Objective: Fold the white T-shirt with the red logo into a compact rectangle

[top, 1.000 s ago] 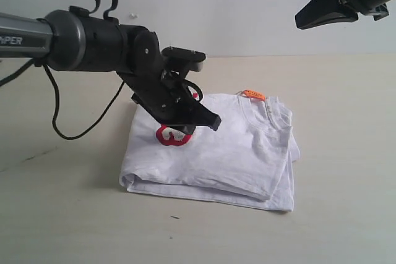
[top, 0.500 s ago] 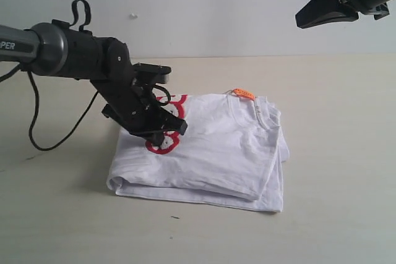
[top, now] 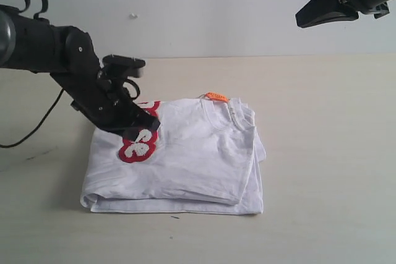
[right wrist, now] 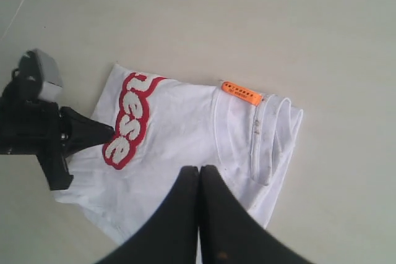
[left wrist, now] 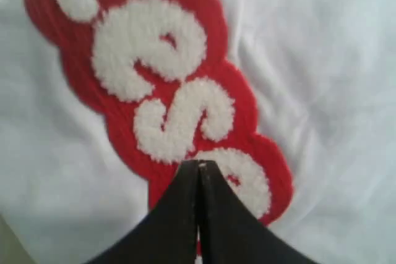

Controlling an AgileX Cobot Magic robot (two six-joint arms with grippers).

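The white T-shirt (top: 185, 165) lies folded into a rough rectangle on the table, collar and orange tag (top: 216, 96) at the far side. Part of the red logo (top: 137, 146) shows on its left half, the rest hidden under my left gripper (top: 148, 125). That gripper is shut, its tips low over the logo (left wrist: 167, 91) with no cloth seen between them (left wrist: 199, 164). My right gripper (top: 299, 21) hangs high at the upper right, shut and holding nothing (right wrist: 199, 169), looking down on the shirt (right wrist: 185, 134) and logo (right wrist: 127, 125).
The beige table (top: 334, 153) runs to a pale wall (top: 216, 10) at the back. A black cable (top: 31, 134) trails from the left arm (right wrist: 37, 128) over the table's left side. The orange tag (right wrist: 241, 93) marks the collar.
My left gripper has moved left, and the folded shirt has slid left across the table with it. More of the red logo now shows. The right gripper has stayed still.
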